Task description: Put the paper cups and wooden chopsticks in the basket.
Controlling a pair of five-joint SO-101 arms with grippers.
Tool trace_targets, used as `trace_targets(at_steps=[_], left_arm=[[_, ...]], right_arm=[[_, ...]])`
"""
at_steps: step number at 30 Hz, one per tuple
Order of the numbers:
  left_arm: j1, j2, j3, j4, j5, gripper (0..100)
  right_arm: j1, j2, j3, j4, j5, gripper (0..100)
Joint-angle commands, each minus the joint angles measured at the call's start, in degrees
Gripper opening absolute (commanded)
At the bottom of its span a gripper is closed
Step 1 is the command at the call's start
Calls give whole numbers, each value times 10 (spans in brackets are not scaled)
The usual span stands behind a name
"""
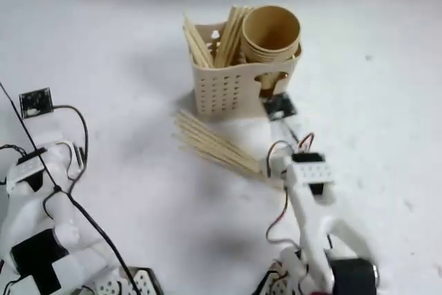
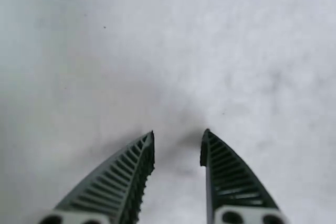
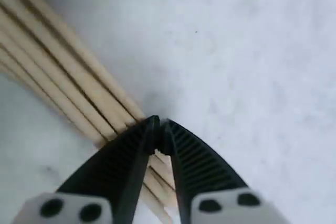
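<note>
Loose sticks (image 1: 214,144): bundle flat on the table (image 1: 387,101) at 6 o'clock of the basket (image 1: 228,91), running 10 to 4.
Cups (image 1: 271,32): stacked in the basket, with more sticks beside them.
Right gripper (image 3: 158,124): tips pinched together at the bundle's 4 o'clock end; cannot tell if any stick is clamped.
Left gripper (image 2: 177,150): partly open, empty, over bare table.
Handling: light, stiff, smooth; likely to fan out or slip, so grip across mid-bundle.

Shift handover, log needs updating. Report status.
Left gripper open, over table. Right gripper shut at end of loose chopsticks. Cups in basket. No obstruction seen.
</note>
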Motion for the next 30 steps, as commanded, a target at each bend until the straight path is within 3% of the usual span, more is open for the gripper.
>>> trace_targets(at_steps=[1,6,11,14,18,23,30], left_arm=[[-7,-4,-1,-6,3,157],[-7,-4,-1,-6,3,157],[-7,-4,-1,-6,3,157],[-7,-4,-1,-6,4,157],[-7,-4,-1,-6,4,157],[-7,-4,-1,-6,4,157],[-7,-4,-1,-6,4,157]], right_arm=[[-36,-65,23,52,55,17],[-69,-185,19,150,137,18],[-121,-303,-70,298,145,19],[-156,-292,-150,355,146,60],[-218,-200,-193,337,146,138],[-305,-46,-200,238,141,141],[-318,95,-231,158,125,141]])
